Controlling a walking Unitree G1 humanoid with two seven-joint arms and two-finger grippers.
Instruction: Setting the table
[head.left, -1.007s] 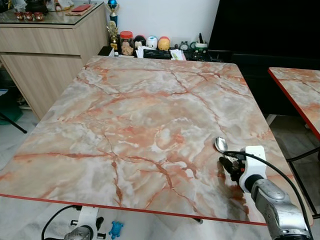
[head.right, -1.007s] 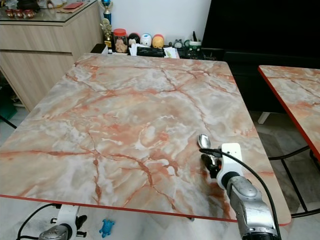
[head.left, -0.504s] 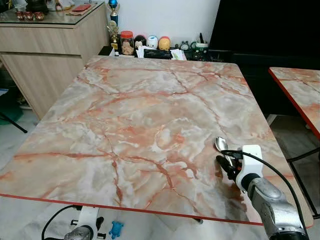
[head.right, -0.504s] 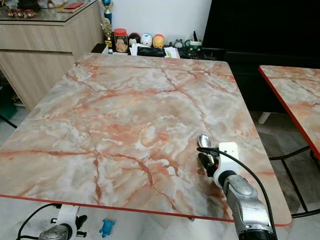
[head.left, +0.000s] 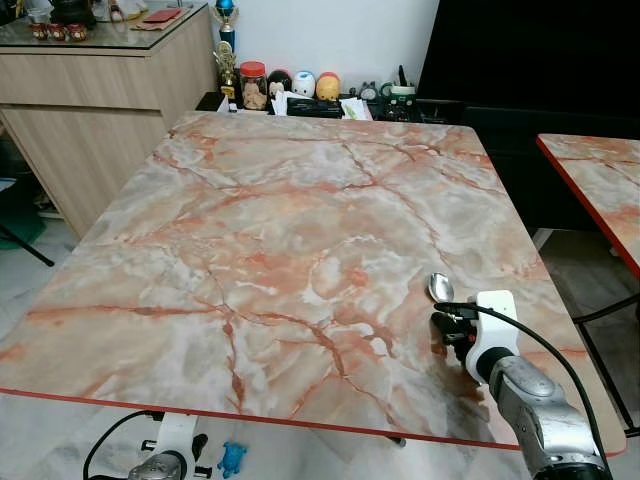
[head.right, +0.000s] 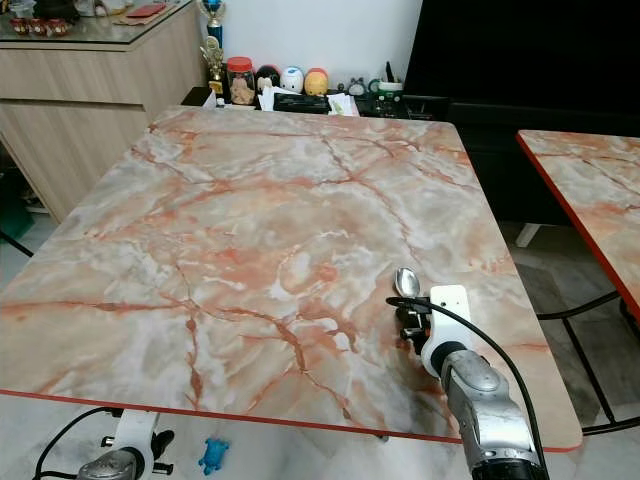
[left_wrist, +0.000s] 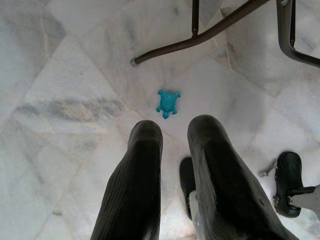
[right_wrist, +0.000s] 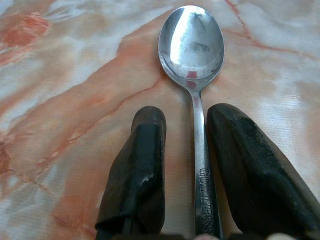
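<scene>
One spoon (right_wrist: 194, 70) lies flat on the marble table (head.left: 280, 230), near its right edge. The right gripper (right_wrist: 186, 165) sits low over the table, fingers narrowly parted on either side of the handle. The left gripper (left_wrist: 174, 170) hangs below the table, fingers slightly apart.

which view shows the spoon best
The right wrist view: the spoon lies on the marble table, bowl and engraved handle sharp, with the right gripper open, one finger either side of the handle. The eye views show the spoon small near the table's right edge, its handle hidden behind the gripper.
</scene>
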